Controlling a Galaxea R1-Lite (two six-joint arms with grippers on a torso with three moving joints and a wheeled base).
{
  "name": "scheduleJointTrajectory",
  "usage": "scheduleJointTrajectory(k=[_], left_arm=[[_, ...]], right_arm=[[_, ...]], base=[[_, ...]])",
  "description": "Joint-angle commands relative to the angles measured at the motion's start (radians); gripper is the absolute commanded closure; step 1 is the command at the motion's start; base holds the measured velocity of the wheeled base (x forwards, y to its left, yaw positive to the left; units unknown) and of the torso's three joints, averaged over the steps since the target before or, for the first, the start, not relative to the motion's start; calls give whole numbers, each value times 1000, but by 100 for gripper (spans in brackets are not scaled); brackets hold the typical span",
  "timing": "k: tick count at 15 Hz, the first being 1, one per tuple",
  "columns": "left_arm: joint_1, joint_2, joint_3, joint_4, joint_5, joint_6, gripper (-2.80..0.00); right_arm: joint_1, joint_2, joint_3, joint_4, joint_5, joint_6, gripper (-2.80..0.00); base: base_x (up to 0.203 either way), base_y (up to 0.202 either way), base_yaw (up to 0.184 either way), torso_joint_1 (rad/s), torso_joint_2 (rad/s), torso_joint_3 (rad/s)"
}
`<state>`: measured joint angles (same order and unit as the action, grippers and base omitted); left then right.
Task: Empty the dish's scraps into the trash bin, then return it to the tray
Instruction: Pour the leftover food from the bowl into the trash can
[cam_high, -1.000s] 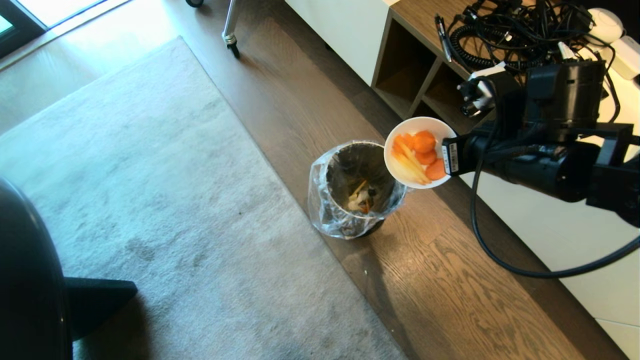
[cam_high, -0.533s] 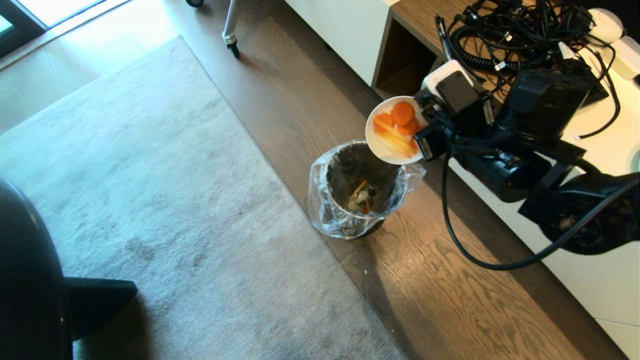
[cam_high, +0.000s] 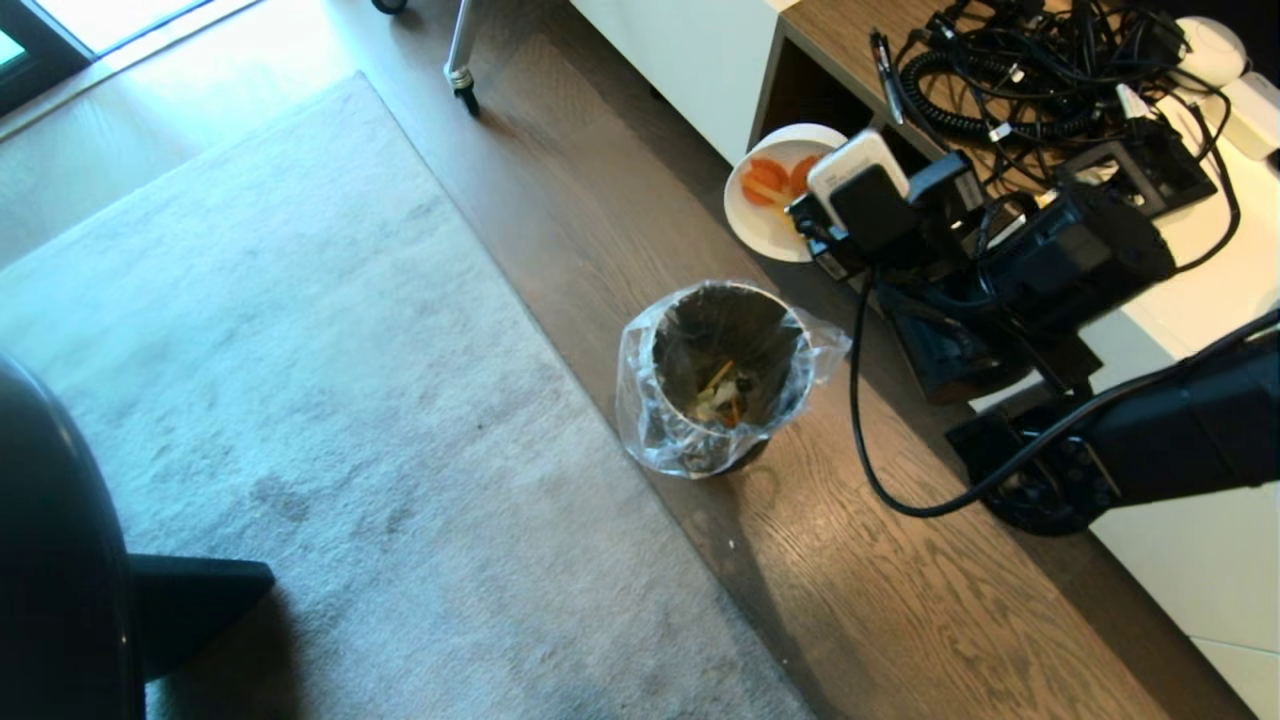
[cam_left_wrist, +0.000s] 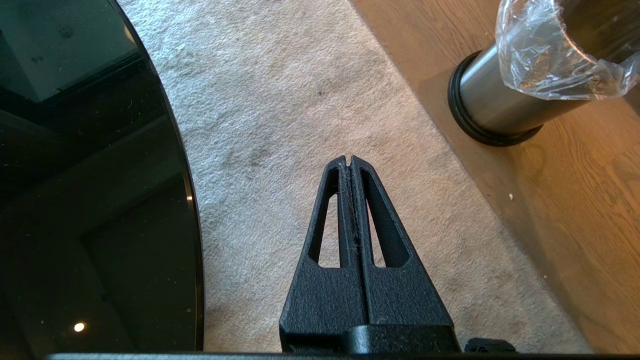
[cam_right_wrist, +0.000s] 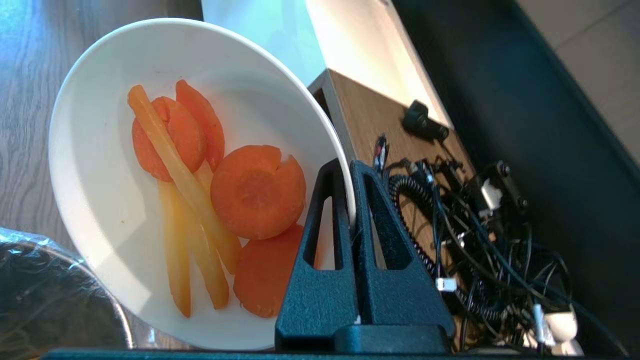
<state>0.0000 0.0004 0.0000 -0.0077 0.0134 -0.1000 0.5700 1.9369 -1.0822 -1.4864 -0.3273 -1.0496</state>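
My right gripper (cam_right_wrist: 348, 167) is shut on the rim of the dish (cam_right_wrist: 100, 200), a white round bowl. One finger is inside the rim and one outside. The dish (cam_high: 762, 225) hangs steeply tilted beyond the trash bin (cam_high: 725, 375), close to the wooden shelf unit. The scraps (cam_right_wrist: 255, 192), orange carrot slices and pale yellow strips, cling inside the dish (cam_high: 768, 180). The steel bin with its clear liner (cam_left_wrist: 500, 105) holds some food pieces at its bottom. My left gripper (cam_left_wrist: 348, 161) is shut and empty, parked over the carpet. The tray is out of view.
A glossy black round tabletop (cam_high: 50, 560) fills the left edge. Grey carpet (cam_high: 300, 350) lies left of the bin, wood floor around it. The shelf unit (cam_high: 820, 130) with a tangle of cables (cam_high: 1000, 70) and a white cabinet stand on the right.
My right wrist has rolled and carried the dish from beside the bin's right rim to a spot farther off by the shelf. The dish tilts more steeply; the scraps stay in it.
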Motion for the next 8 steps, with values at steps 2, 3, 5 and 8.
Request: scheduleJointTrajectory(k=[2, 3, 5, 8], left_arm=[[0, 0, 0, -1, 0, -1, 0], [0, 0, 0, 0, 0, -1, 0], [0, 0, 0, -1, 0, -1, 0], [0, 0, 0, 0, 0, -1, 0]], right_arm=[[2, 5, 4, -36, 71, -62, 0], [4, 4, 5, -46, 80, -81, 0], [14, 2, 5, -56, 85, -105, 0], [28, 4, 7, -61, 87, -149, 0]], base=[[0, 0, 0, 0, 0, 0], [0, 0, 0, 0, 0, 0], [0, 0, 0, 0, 0, 0], [0, 0, 0, 0, 0, 0]])
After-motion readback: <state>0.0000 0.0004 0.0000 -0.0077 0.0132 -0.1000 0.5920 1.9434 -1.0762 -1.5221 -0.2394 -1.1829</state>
